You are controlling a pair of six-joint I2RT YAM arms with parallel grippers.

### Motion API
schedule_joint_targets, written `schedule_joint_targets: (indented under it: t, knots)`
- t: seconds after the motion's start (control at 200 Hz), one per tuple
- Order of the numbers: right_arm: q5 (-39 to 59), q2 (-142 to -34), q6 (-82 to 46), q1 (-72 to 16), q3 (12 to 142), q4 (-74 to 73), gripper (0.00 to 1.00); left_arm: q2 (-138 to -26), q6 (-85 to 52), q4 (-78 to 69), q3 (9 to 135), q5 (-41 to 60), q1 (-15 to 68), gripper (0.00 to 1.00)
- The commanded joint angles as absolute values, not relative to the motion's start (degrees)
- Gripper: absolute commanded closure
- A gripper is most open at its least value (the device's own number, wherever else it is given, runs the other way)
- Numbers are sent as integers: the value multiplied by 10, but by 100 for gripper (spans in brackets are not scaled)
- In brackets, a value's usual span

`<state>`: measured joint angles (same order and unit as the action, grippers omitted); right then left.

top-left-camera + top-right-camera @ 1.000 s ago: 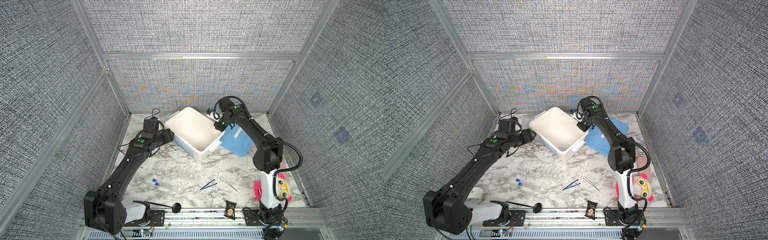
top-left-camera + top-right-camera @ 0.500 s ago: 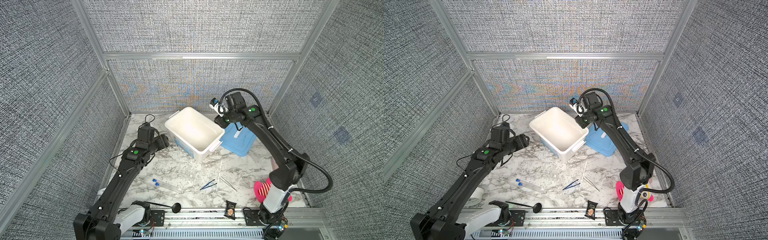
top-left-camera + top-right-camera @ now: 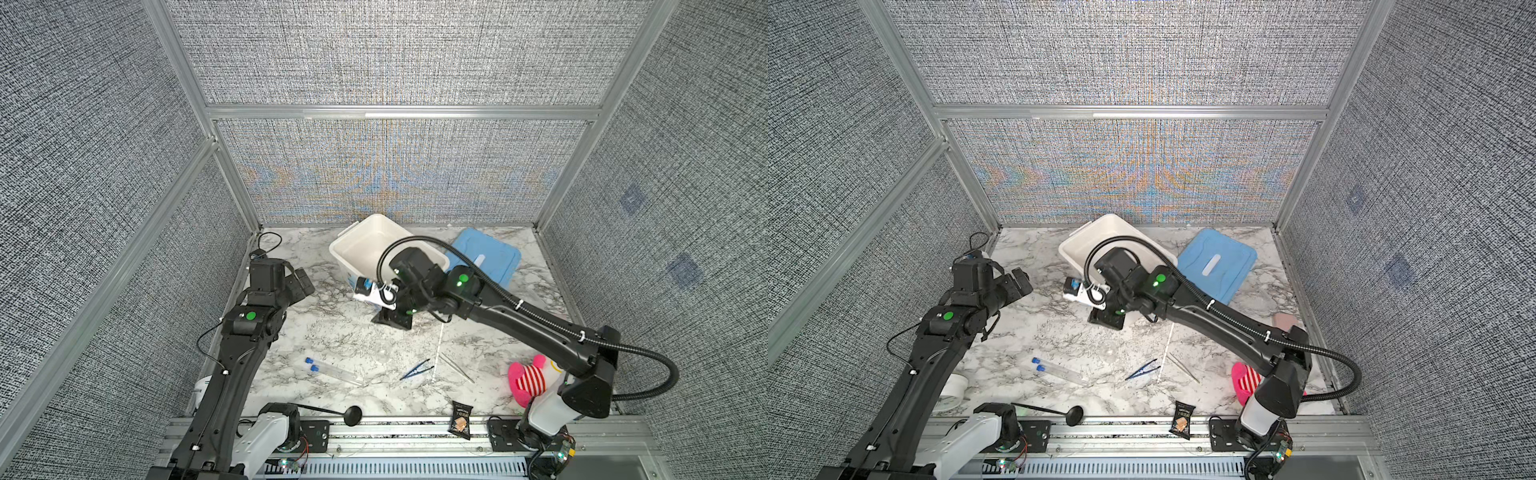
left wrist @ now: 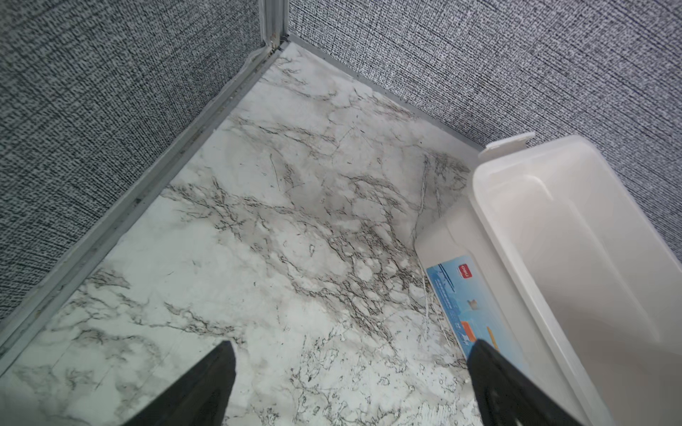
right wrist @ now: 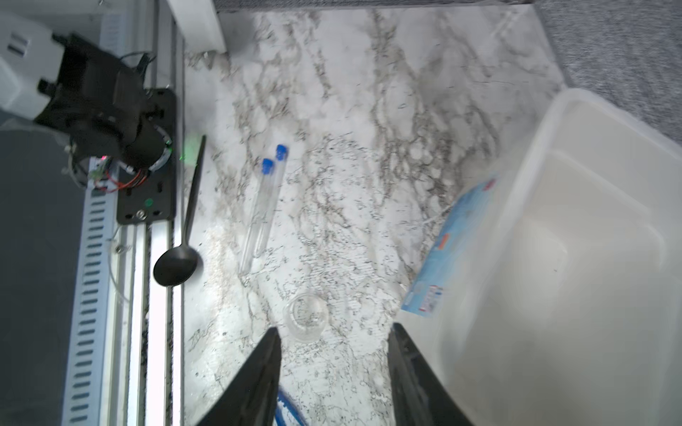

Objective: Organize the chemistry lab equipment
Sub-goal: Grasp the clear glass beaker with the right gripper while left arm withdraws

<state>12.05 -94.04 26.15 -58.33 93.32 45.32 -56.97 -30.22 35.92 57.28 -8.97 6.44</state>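
Note:
Loose on the marble near the front lie two clear blue-capped tubes (image 3: 332,370) (image 5: 264,206), dark blue tweezers (image 3: 415,369), a thin white stick (image 3: 437,353) and silver tweezers (image 3: 457,368). My right gripper (image 3: 392,322) (image 5: 336,328) hangs well above the marble in front of the white bin (image 3: 365,232), pointing down. It is open and holds nothing. A small clear dish (image 5: 307,317) lies below and beyond its fingertips. My left gripper (image 3: 303,282) (image 4: 350,346) stands wide open over bare marble left of the bin, also holding nothing.
The bin's blue lid (image 3: 486,262) lies at the back right. A pink striped plush toy (image 3: 530,380) sits by the right arm's base. A black snack packet (image 3: 460,419) and a black spoon (image 3: 332,412) lie along the front rail. Walls close three sides.
My right arm swung from the bin's far right corner to above the marble in front of it. My left gripper drew back from the bin's left side and opened wider.

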Motion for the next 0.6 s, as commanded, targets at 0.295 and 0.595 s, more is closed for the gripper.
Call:
schedule_joint_targets:
  t: [0.295, 0.595]
  knots:
    - [112, -1032, 484, -640, 872, 540, 49, -583, -289, 348, 568, -33, 26, 1]
    - [79, -1086, 507, -619, 885, 528, 49, -553, -291, 347, 542, -37, 24, 1]
